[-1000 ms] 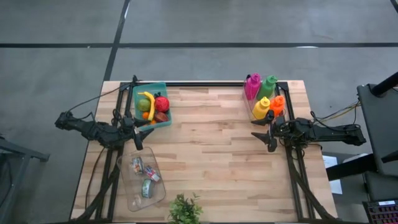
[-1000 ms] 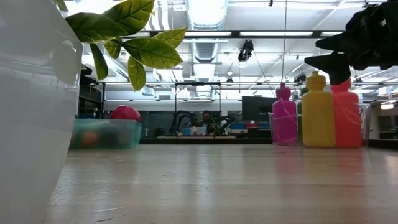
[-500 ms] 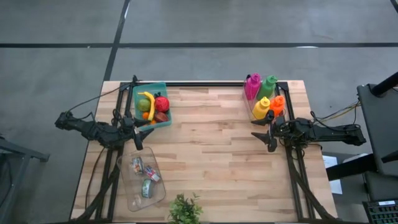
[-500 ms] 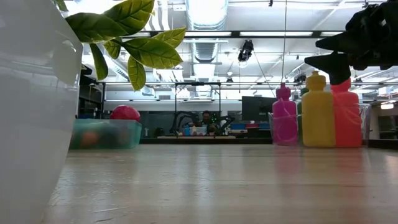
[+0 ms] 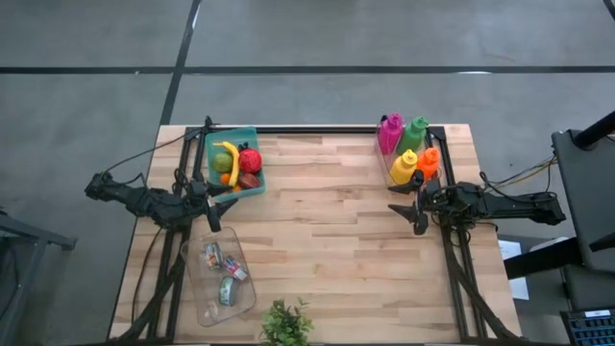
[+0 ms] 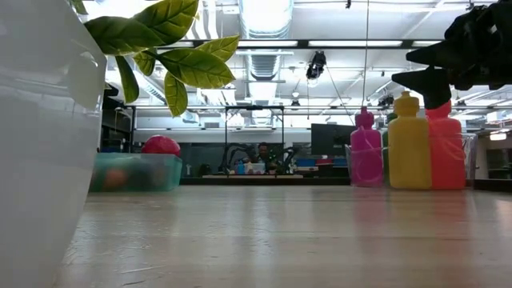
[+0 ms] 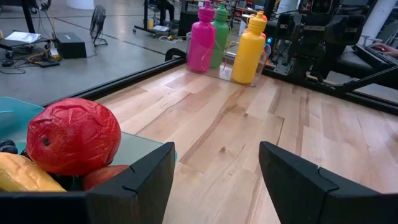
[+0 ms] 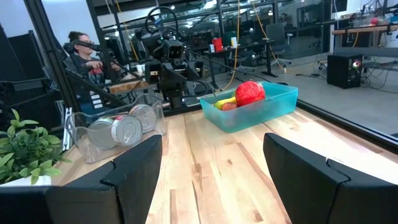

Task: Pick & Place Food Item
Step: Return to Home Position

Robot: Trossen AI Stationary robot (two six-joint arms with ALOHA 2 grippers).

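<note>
Piled in transparent bin (image 5: 205, 309), surface's (image 5: 327, 245) left corner by plant (image 5: 285, 324): silver-topped tuna cans (image 5: 227, 287), green and red labels. Left claw (image 5: 223, 209), right claw (image 5: 405, 219) parted, empty, at side edges.

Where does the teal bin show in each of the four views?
High view: teal bin at the upper left of the table, next to the left gripper; the right gripper waits opposite.
Low view: at left, far back.
Left wrist view: close by, partly out of frame.
Right wrist view: far across the table.
Shared landmark: the red fruit in it.
</note>
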